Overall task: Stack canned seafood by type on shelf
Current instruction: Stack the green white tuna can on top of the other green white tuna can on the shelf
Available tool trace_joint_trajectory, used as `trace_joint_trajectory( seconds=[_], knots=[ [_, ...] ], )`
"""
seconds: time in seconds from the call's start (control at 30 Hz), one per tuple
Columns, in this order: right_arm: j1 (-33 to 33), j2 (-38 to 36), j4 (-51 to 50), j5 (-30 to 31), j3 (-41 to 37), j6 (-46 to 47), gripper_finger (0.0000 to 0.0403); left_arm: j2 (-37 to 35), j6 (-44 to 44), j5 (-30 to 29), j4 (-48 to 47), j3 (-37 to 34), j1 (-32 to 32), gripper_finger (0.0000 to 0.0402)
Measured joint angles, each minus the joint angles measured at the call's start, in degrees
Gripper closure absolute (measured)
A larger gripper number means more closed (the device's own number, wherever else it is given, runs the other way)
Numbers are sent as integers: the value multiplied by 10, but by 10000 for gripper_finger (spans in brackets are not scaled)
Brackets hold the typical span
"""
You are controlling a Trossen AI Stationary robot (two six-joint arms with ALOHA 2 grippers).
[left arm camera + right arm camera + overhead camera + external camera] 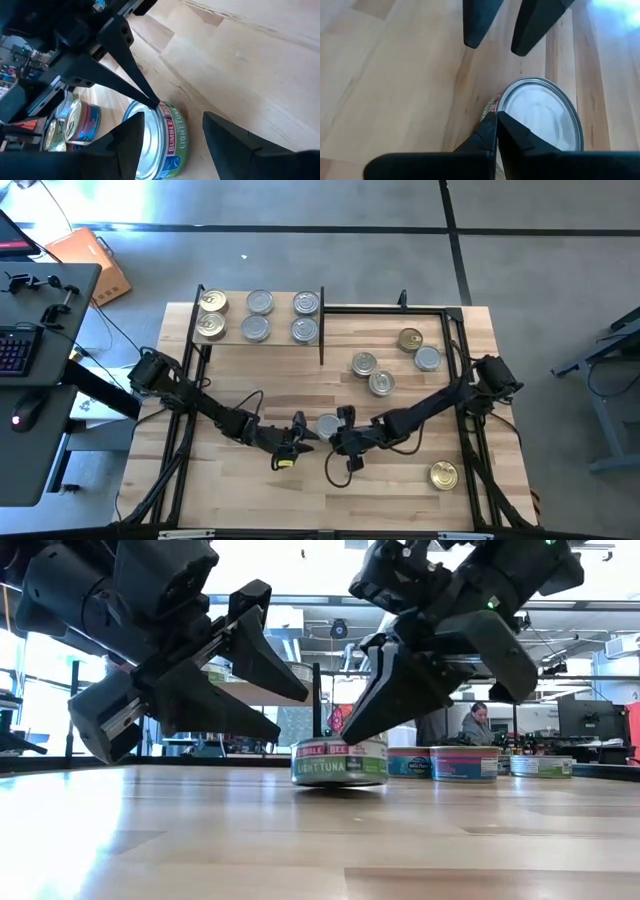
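One tin [328, 425] between left gripper [298, 436], right gripper [343, 430]

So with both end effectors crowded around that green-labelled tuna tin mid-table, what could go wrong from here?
1. The right end effector is shut with its tips at the rim of the silver-topped, green-labelled tuna tin; it may nudge the tin away rather than hold it.
2. The left end effector stands open right beside the same tin, so the two arms could collide.
3. A pushed tin might slide across the light-wood table.
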Motion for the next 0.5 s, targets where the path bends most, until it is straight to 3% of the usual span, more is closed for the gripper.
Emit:
trace_joint_trajectory(
  seconds=[0.23,0.5],
  knots=[
    [-10,-2,2,0,0,30,403,11,0,-13,-23,0,15,205],
    [-25,-11,7,-21,1,75,403,58,39,-72,38,1,22,205]
  ],
)
